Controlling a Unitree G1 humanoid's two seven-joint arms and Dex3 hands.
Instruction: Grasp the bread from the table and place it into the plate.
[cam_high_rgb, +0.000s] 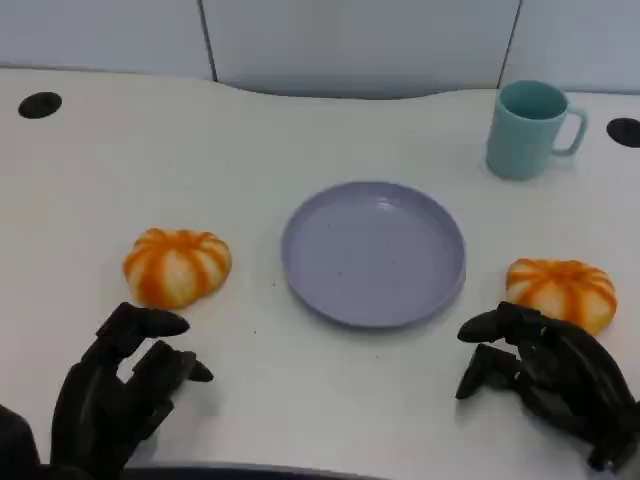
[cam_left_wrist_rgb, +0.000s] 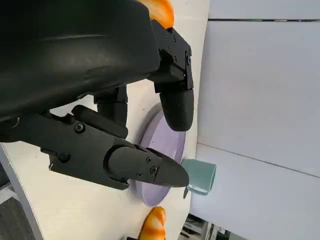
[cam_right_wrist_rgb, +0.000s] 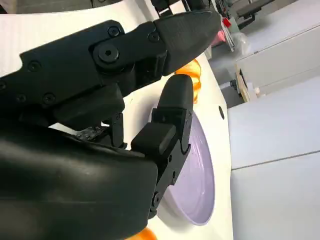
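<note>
So there are two orange-and-cream striped, pumpkin-shaped bread rolls on the white bench. The left bread roll (cam_high_rgb: 177, 266) sits out on the bench to the left of the round lavender plastic plate (cam_high_rgb: 374, 252), near it but not touching. The right bread roll (cam_high_rgb: 562, 290) is on the other side of the plate, also lying on the bench, close to the plate's rim with a small gap. Neither roll is in the plate; its surface is bare.

The black left hand (cam_high_rgb: 118, 388) is at the lower left, held above the bench near its edge just in front of the left roll, fingers spread apart and curved a bit, holding nothing. There's a clear gap between its fingertips and the roll. In the left wrist view you can see that hand (cam_left_wrist_rgb: 100, 100) with fingers parted, the plate (cam_left_wrist_rgb: 150, 165) past them and bits of orange bread at the edges.

The black right hand (cam_high_rgb: 545, 378) is at the lower right, right in front of the right roll, fingers apart and empty too. It sits very close to that roll, can't tell if it's touching.

Further back, a teal ceramic mug (cam_high_rgb: 530, 128) stands upright behind the plate toward the right, handle pointing right. Two black round holes, one far left (cam_high_rgb: 40, 104) and one far right (cam_high_rgb: 624, 131), sit in the bench.
</note>
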